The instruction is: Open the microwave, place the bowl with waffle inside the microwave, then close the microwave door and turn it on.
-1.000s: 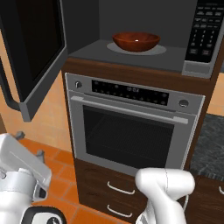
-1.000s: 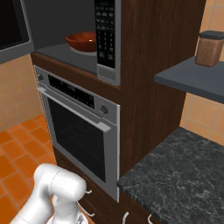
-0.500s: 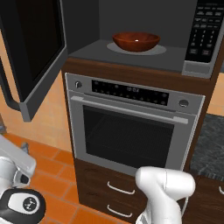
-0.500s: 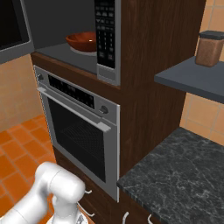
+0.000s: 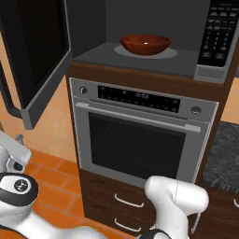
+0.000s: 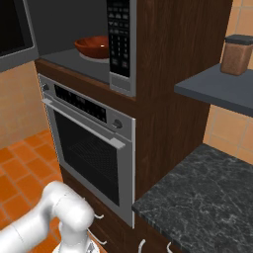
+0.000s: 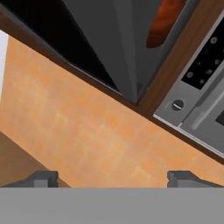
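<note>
The jaws [image 7: 113, 178] stand wide apart with nothing between them; in the hand view the two dark finger tips [image 7: 41, 178] rise at the bottom edge, far from each other. Beyond them that view looks up along an orange wall [image 7: 87, 131] at the underside of the swung-out microwave door [image 7: 87, 39] and at the corner of the oven [image 7: 197, 92], with one round oven knob [image 7: 177, 105] in sight and a sliver of the reddish-brown bowl [image 7: 162, 22] above it.

In the left base view the hand sits low at the left edge, near the orange floor tiles [image 5: 51, 172] and below the open door's lower corner, clear of the door. The white arm [image 5: 177, 200] rises from the bottom of the picture in front of the drawers [image 5: 121, 205] under the oven.

The microwave [image 5: 154, 37] stands open above the oven. Its door hangs out to the left, black window facing inward, the dark handle [image 5: 8, 100] running along its far left edge. The bowl rests on the round grey turntable [image 5: 165, 52] in the middle of the cavity; the waffle inside it cannot be made out. The black keypad panel [image 5: 223, 32] sits to the right of the cavity.

In the right base view a dark stone tabletop [image 6: 207, 197] lies to the right of the wooden cabinet column [image 6: 173, 74], and a brown jar [image 6: 237, 53] stands on a grey shelf [image 6: 212, 89] above it.
</note>
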